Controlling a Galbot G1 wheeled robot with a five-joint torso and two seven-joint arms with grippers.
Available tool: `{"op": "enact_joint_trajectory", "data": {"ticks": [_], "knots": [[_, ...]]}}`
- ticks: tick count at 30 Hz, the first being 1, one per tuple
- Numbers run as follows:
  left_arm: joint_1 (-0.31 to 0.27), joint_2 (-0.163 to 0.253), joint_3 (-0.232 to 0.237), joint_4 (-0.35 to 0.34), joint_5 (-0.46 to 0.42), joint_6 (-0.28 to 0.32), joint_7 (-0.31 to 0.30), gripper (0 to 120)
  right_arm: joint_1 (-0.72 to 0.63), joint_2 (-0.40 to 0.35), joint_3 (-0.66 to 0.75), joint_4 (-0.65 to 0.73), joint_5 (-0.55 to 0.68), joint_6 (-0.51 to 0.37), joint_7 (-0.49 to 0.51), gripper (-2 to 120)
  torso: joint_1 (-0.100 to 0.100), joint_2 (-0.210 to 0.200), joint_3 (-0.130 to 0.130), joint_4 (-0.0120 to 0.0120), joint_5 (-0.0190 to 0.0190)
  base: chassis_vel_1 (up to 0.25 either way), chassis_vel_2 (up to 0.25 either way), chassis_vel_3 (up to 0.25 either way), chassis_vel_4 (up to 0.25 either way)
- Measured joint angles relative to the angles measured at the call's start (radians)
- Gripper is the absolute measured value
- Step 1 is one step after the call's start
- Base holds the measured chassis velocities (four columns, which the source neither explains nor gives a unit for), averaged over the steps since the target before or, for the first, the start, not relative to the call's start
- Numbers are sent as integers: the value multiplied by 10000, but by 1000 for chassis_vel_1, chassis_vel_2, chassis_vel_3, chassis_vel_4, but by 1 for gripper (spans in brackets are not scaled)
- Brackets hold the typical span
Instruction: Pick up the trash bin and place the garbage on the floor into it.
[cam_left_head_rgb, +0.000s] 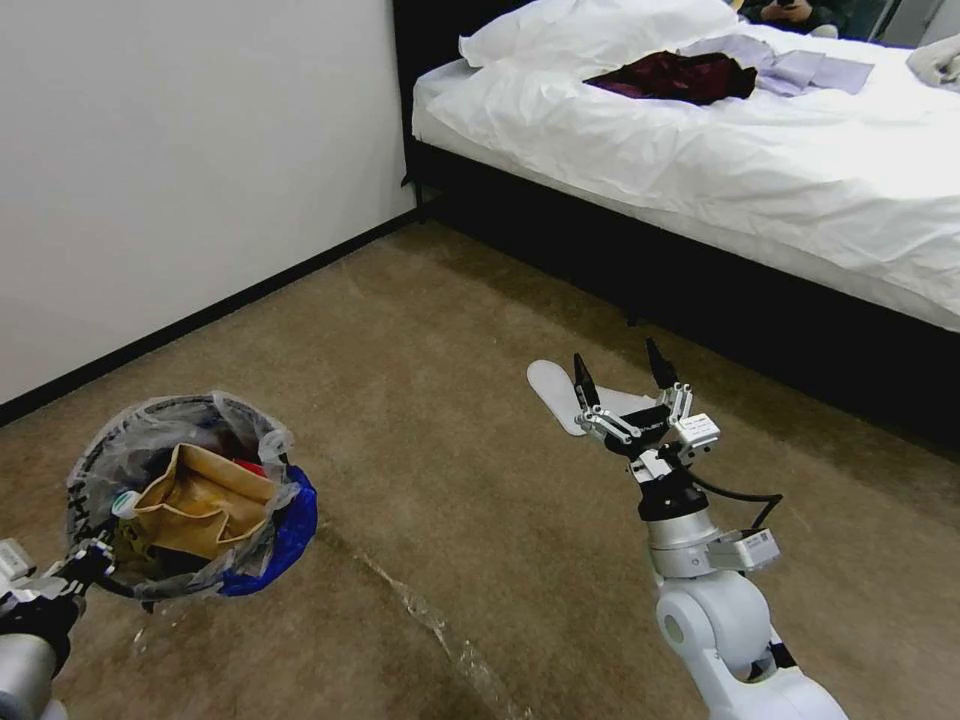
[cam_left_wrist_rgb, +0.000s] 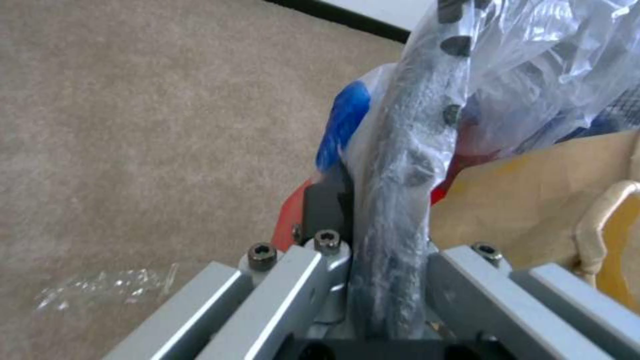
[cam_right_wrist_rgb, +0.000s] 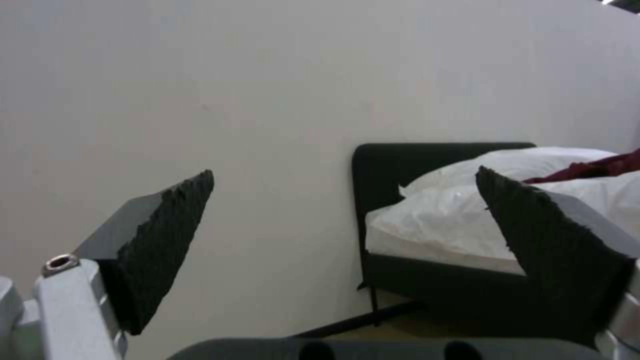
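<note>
My left hand (cam_left_head_rgb: 85, 568) is clamped on the rim of the bin (cam_left_head_rgb: 190, 495), holding it above the carpet (cam_left_head_rgb: 430, 330), while my right hand (cam_left_head_rgb: 630, 375) hangs wide open, empty, near the bed (cam_left_head_rgb: 700, 150).

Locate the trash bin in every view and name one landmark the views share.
Head view: trash bin at lower left, rim clamped by the left tool.
Left wrist view: trash bin rim runs up the centre.
Right wrist view: not in it.
Shared landmark: the white wall.
</note>
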Motion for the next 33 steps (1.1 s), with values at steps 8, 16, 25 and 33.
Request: {"op": "enact_joint_trajectory", "data": {"ticks": [8,16,25,33], "knots": [[-2,5,6,-1,2,0,-2,0,-6,3,5,-42,-60,30,10,100,0,0,0,0,-1,-124,115,123,-113],[-16,32,8,29,4,0,-2,0,16,36,-46,-96,-106,41,9,100,0,0,-1,1,0,-116,103,115,-118],[-21,91,-3,45,-11,-1,-13,0,84,103,-146,-206,-200,46,10,100,0,0,-1,1,-1,-105,115,112,-108],[-58,104,-2,151,-19,0,-18,0,111,185,-246,-379,-374,72,21,100,-1,-1,0,1,-1,-68,62,76,-76]]}}
